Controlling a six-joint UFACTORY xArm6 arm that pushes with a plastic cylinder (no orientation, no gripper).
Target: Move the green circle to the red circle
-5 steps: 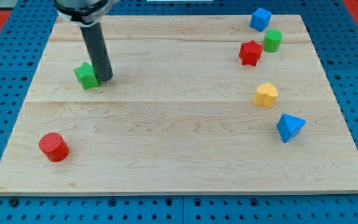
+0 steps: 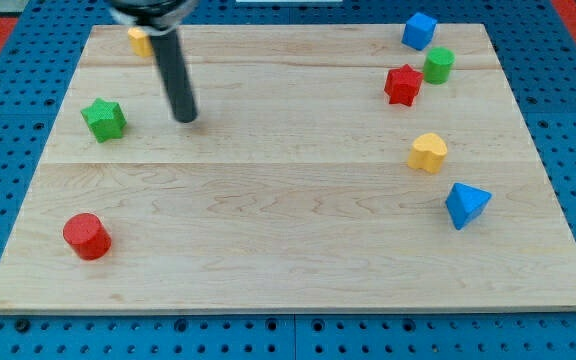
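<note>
The green circle (image 2: 439, 65) is a short cylinder near the view's top right, beside the red star (image 2: 402, 85). The red circle (image 2: 87, 236) is a short cylinder at the view's bottom left. My tip (image 2: 185, 118) rests on the board in the upper left part, far from both circles. A green star (image 2: 104, 119) lies a little to the left of my tip, apart from it.
A yellow block (image 2: 139, 40) shows at the top left behind the rod. A blue cube (image 2: 419, 30) sits at the top right. A yellow heart (image 2: 428, 152) and a blue triangular block (image 2: 466, 205) lie on the right side.
The green star has slid to the left, away from the rod. My tip has moved slightly right and up. The yellow block at the top left has come into view.
</note>
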